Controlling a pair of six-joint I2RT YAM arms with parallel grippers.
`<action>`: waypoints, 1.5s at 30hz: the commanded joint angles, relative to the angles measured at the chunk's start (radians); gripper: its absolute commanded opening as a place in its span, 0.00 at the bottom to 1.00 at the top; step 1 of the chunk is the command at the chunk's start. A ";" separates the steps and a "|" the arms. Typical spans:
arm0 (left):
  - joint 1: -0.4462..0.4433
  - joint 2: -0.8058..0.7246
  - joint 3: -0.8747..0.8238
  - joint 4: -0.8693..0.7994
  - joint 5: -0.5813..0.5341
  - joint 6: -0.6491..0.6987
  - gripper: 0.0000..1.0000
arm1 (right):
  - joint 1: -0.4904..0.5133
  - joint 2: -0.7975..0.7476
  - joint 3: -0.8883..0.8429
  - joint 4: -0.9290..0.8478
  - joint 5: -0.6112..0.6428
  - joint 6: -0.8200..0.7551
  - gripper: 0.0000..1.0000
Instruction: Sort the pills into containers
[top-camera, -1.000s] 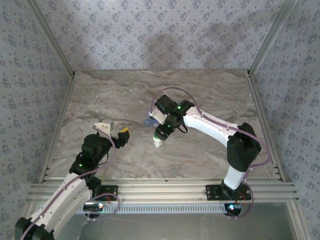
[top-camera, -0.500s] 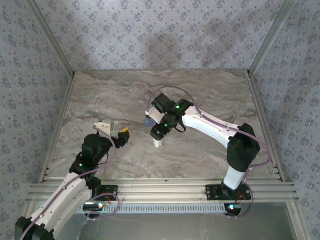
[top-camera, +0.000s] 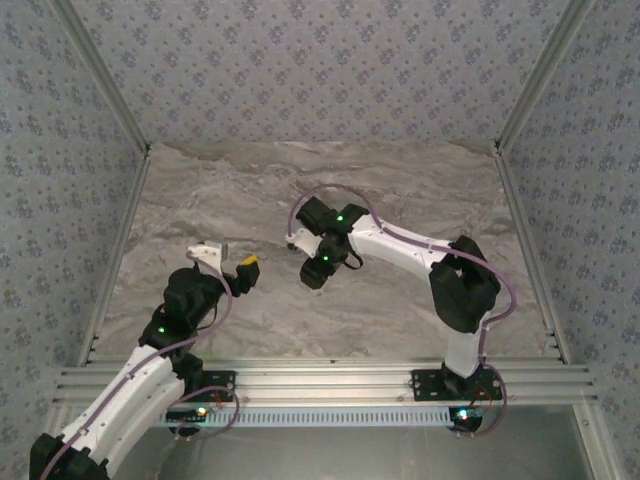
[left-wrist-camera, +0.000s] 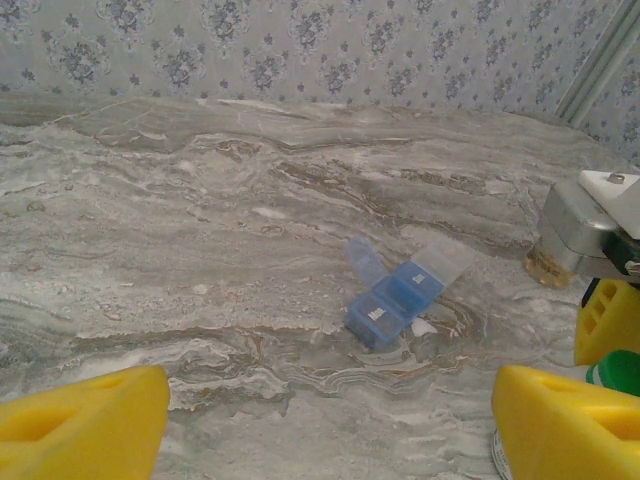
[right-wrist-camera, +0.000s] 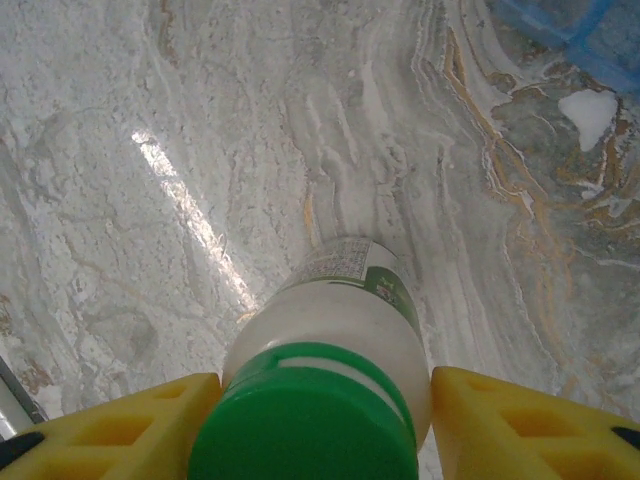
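Pinching a green-capped white bottle (right-wrist-camera: 345, 310) between its yellow fingers, the right gripper (right-wrist-camera: 325, 395) stood over the marble table (right-wrist-camera: 150, 150). The blue pill box (right-wrist-camera: 580, 35) lay at the bottle's one o'clock. The left gripper (left-wrist-camera: 330, 420) hung spread wide at its nine o'clock.

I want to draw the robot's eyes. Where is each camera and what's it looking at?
Top external: high behind the bases, looking down on the table; both arms show.
Left wrist: low, facing the blue pill box; its open yellow fingertips show.
Right wrist: looking down at the bottle between its fingers.
Both wrist views share the pill box.
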 joint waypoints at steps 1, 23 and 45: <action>0.003 0.007 0.002 0.010 0.009 0.011 0.84 | -0.008 0.014 -0.013 -0.013 -0.042 -0.077 0.54; 0.003 0.062 0.001 0.034 0.025 0.017 0.84 | -0.037 -0.020 0.067 -0.105 -0.113 -0.283 0.42; 0.003 0.132 -0.038 0.182 0.151 0.055 0.85 | -0.109 -0.085 0.134 -0.129 -0.120 -0.359 0.42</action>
